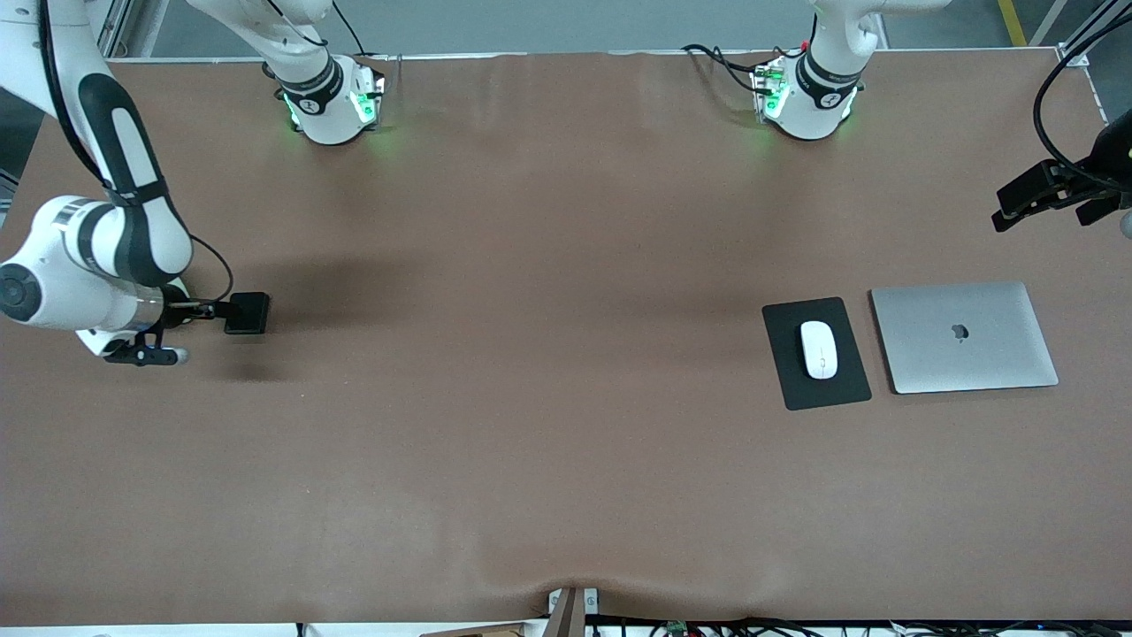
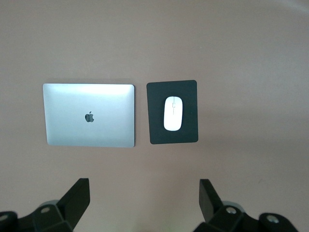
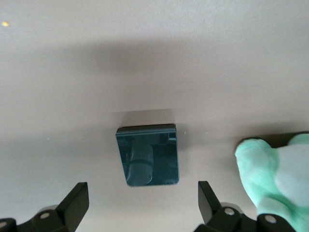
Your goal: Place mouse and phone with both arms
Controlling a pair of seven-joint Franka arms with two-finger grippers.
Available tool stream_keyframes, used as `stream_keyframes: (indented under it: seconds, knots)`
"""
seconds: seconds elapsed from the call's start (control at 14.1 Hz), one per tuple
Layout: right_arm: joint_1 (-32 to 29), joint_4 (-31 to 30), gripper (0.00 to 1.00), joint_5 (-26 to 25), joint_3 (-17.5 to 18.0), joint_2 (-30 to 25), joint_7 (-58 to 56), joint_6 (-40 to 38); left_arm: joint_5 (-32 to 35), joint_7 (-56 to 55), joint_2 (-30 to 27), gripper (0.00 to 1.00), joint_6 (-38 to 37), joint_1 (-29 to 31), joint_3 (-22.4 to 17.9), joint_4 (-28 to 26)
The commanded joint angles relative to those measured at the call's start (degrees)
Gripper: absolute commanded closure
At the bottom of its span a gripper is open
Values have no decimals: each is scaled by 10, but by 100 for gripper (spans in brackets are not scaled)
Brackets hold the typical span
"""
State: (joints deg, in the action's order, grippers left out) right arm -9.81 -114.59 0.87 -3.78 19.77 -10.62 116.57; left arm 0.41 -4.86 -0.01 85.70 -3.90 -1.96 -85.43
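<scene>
A brown table (image 1: 531, 460) seen from a high front camera, described from the near edge toward the robots' bases.

Nearest, toward the left arm's end, at about four o'clock from the table's centre, a white mouse (image 1: 819, 349) lies on a black pad (image 1: 791, 376). Just beside the pad, nearer that end, is a closed silver laptop (image 1: 964, 336).

At about nine o'clock, toward the right arm's end, the black phone (image 1: 247, 312) lies flat on the table. The right gripper (image 1: 190, 310) is low beside it, fingers spread wide apart and holding nothing; the right wrist view shows the phone (image 3: 147, 154) between and ahead of the two fingertips (image 3: 77, 198), not touched.

At about two o'clock, the left gripper (image 1: 1039, 195) hangs above the table edge, fingers wide open and empty.
</scene>
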Motion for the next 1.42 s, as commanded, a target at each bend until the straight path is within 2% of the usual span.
stream_keyframes:
  seconds: [0.0, 0.21, 0.64, 0.85, 1.0, 1.14, 1.35]
  knots:
    - [-8, 69, 0, -9, 9, 2, -6, -84, -14, -7, -3, 0, 5, -1, -1, -3]
    - [-4, 128, 0, 0, 11, 6, -4, -164, -15, -8, -3, 0, 5, -3, -1, -3]
    - [-1, 229, 0, -3, 34, 13, -5, -215, -15, -7, -4, 0, 2, -1, -1, -2]
    - [-7, 248, 0, 3, 38, 13, -5, -223, -14, -12, -7, 0, 0, -1, 3, -4]
    - [-7, 272, 0, -3, 37, 13, -1, -225, -12, -39, -10, 0, -4, -1, 20, -4]
    - [-5, 286, 0, -5, 37, 8, 2, -247, -8, -63, -13, 0, -8, 0, 43, -5]
    - [-7, 306, 0, 4, 37, -2, 2, -289, -6, -67, -12, 0, -9, -1, 49, -6]
